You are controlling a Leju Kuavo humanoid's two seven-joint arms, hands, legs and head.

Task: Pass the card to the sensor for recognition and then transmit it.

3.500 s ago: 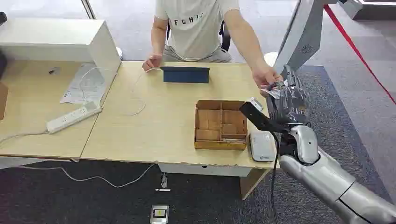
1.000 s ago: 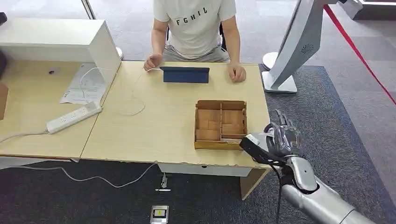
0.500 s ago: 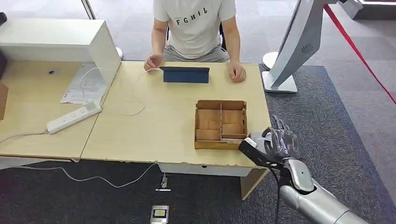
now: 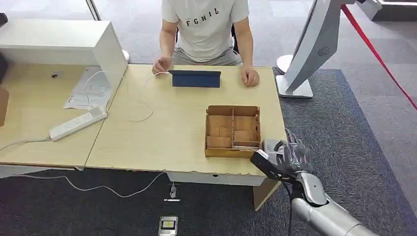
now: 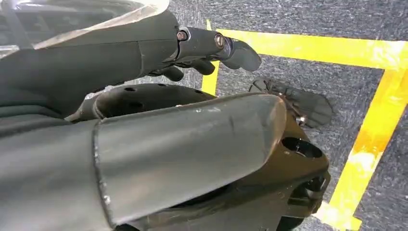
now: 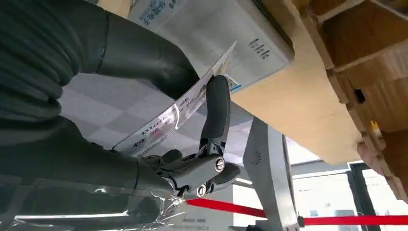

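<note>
Right robot hand holding the card over the sensor at the counter's near right corner.

The right robot hand [image 4: 293, 156] pinches the card [image 6: 178, 111] between thumb and a finger just above the white sensor [image 6: 226, 36], which it largely hides in the head view. The left robot hand [image 5: 211, 48] hangs over carpet, fingers curled with nothing in them. Beside the sensor sits a compartmented wooden box [image 4: 232, 131]; farther back, a person [image 4: 206, 29] sits behind a dark tablet [image 4: 195, 78], face cut off.

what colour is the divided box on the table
Brown cardboard box; clearest in the head view.
</note>
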